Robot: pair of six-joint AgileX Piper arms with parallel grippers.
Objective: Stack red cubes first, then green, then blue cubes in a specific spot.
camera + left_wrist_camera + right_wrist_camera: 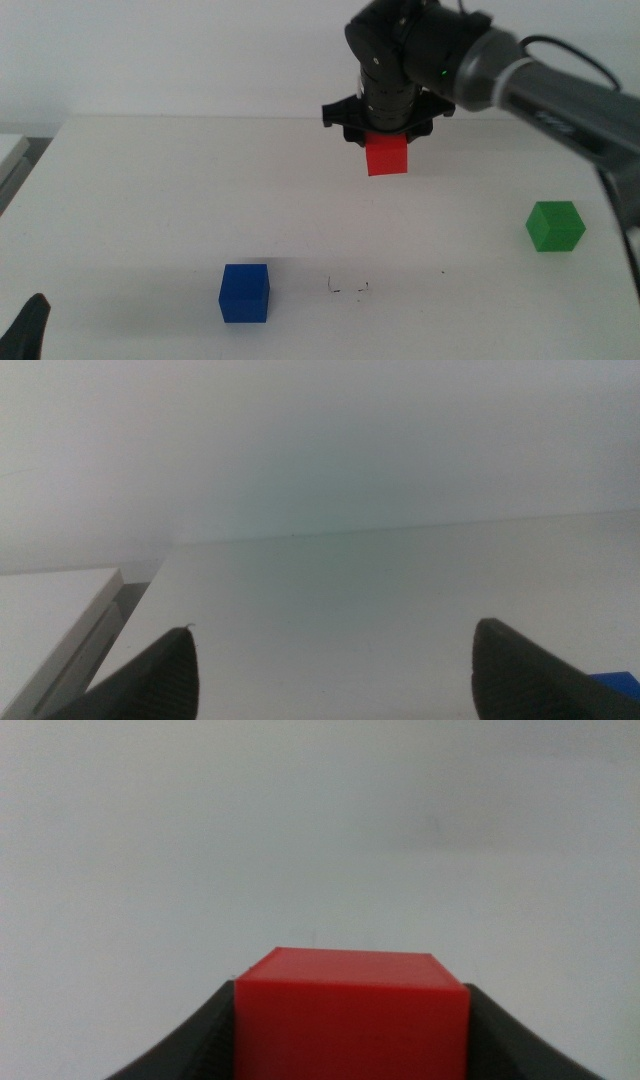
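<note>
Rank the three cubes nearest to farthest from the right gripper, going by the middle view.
1. red cube: clamped in the right gripper, toward the back of the table.
2. green cube: on the table, off to the right side.
3. blue cube: on the table, front left, near the pen marks.

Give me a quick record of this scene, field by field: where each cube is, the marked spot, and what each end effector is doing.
red cube: held in right end effector, far side of the table
blue cube: on table, left of pen marks
green cube: on table, right side
marked spot: bare, no cube on it
left end effector: open, waiting at near left corner
stack: not started
</note>
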